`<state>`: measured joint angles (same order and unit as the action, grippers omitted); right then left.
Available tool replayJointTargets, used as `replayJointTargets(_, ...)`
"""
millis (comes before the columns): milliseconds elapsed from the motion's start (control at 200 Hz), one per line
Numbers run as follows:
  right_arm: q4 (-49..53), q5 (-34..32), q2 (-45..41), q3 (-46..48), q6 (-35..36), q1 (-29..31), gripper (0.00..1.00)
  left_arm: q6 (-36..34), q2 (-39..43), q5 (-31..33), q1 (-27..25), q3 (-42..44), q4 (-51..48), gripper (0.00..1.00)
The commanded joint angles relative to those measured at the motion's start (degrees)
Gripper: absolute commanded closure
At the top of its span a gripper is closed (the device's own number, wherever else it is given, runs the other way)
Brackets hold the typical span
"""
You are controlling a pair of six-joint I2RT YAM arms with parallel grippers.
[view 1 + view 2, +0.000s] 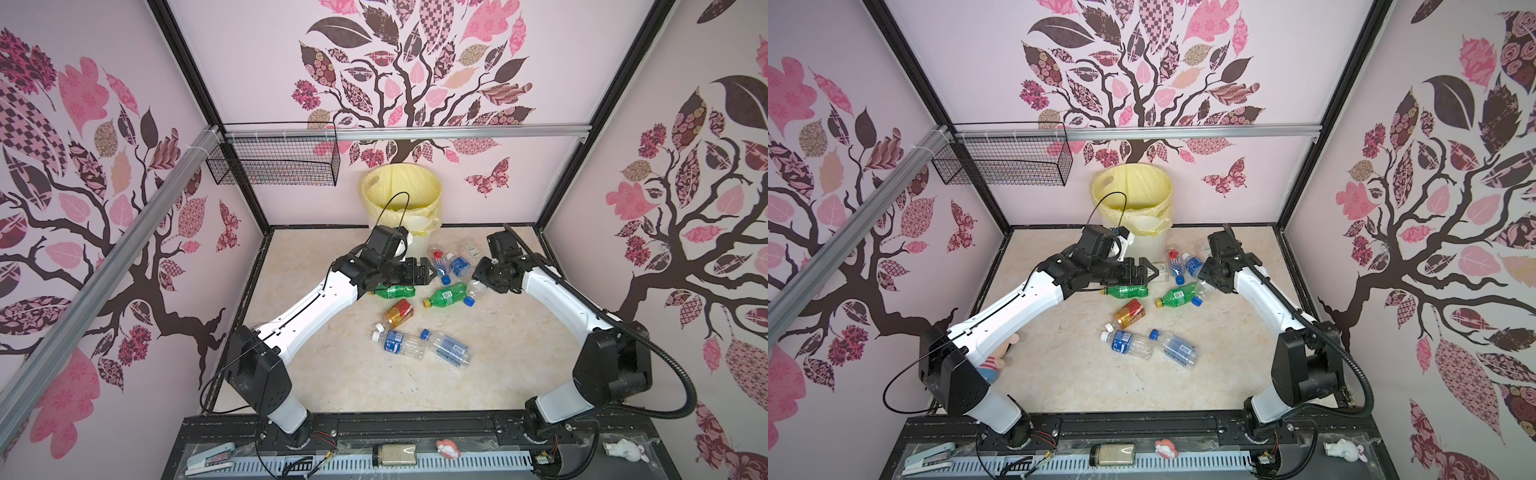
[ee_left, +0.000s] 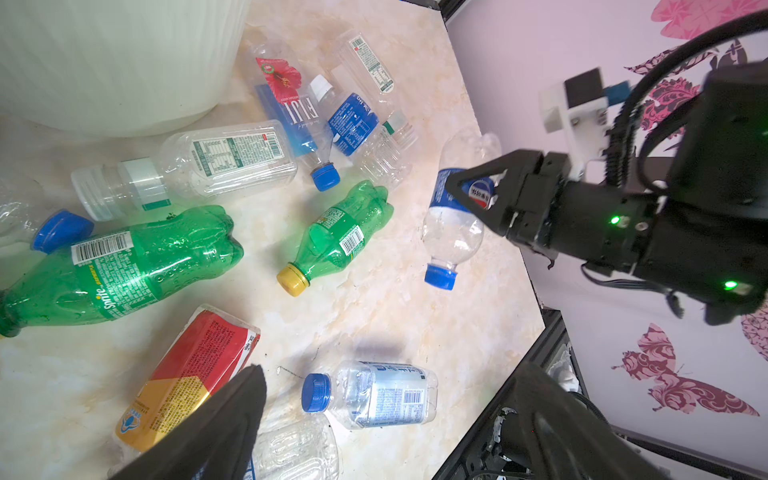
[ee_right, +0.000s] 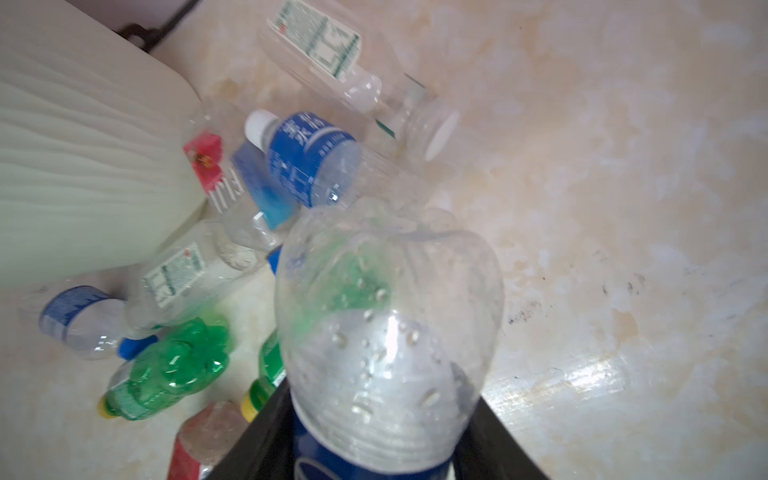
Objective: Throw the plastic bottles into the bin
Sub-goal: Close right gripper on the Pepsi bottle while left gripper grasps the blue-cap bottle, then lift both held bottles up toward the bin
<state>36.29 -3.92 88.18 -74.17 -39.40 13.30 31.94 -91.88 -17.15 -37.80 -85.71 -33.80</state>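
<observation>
Marble tabletop [image 1: 478, 365]: we are clamping right gripper [image 2: 465, 195] on blue-labelled clear bottle [image 2: 451, 237]; we are holding left gripper [image 1: 426, 269] spread wide above green bottle [image 1: 397, 292]; bin [image 1: 432, 195] standing close beside left gripper, far side.

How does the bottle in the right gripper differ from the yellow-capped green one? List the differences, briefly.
The Pepsi bottle is clear with a blue label; the yellow-capped green bottle is green plastic. The Pepsi bottle's cap is blue, the green bottle's yellow. The right gripper is closed on the Pepsi bottle's label; the green bottle lies ungripped on the table. Both are capped and outside the bin.
</observation>
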Motion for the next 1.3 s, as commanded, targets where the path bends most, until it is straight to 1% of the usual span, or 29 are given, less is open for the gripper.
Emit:
replayJointTargets(0, 4.0, 3.0, -2.1, -5.5, -0.1, -0.3, 0.46, -1.2, 0.2, 0.0, -0.9, -2.1, 0.5, 0.03)
replayJointTargets(125, 4.6, 6.5, -1.6, -10.0, -1.1, -0.1, 0.46, -1.1, -0.5, -1.1, -1.1, -2.2, 2.0, 0.03)
replayJointTargets(265, 4.1, 10.2, -1.0, -13.2, -2.4, 0.5, 0.46, -1.4, -2.6, -2.0, -1.5, -4.6, 2.7, 0.03)
replayJointTargets(515, 3.2, 14.1, 0.8, -17.0, -3.9, 4.0, 0.46, -1.0, -6.4, -3.0, -1.9, -8.1, 4.3, 0.03)
replayJointTargets(650, 3.4, 15.2, 2.1, -19.4, -4.4, 5.2, 0.46, -1.4, -7.2, -3.9, -2.6, -8.4, 5.7, 0.03)
replayJointTargets(695, 3.7, 15.4, 2.8, -20.5, -4.3, 5.5, 0.46, -1.5, -7.5, -4.2, -2.8, -8.5, 5.8, 0.04)
replayJointTargets(815, 4.2, 15.9, 4.1, -22.7, -4.2, 5.8, 0.46, -1.5, -8.2, -5.0, -3.3, -8.4, 6.4, 0.1)
replayJointTargets(860, 4.3, 16.0, 4.5, -23.3, -4.1, 5.8, 0.46, -1.4, -8.5, -4.8, -3.3, -8.6, 6.5, 0.14)
replayJointTargets(955, 4.6, 16.6, 5.2, -24.4, -3.9, 5.8, 0.46, -1.1, -9.0, -4.4, -3.4, -9.1, 6.7, 0.27)
replayJointTargets(1080, 4.6, 16.9, 5.6, -24.8, -3.7, 5.8, 0.46, -0.5, -9.3, -3.3, -3.3, -9.9, 7.0, 0.42)
replayJointTargets(1205, 4.6, 17.1, 5.7, -24.7, -3.4, 5.8, 0.46, -0.1, -10.0, -2.9, -3.4, -10.5, 7.1, 0.51)
replayJointTargets(1295, 4.6, 17.1, 5.5, -24.2, -3.2, 5.8, 0.46, 0.2, -10.5, -2.6, -3.3, -11.0, 7.0, 0.54)
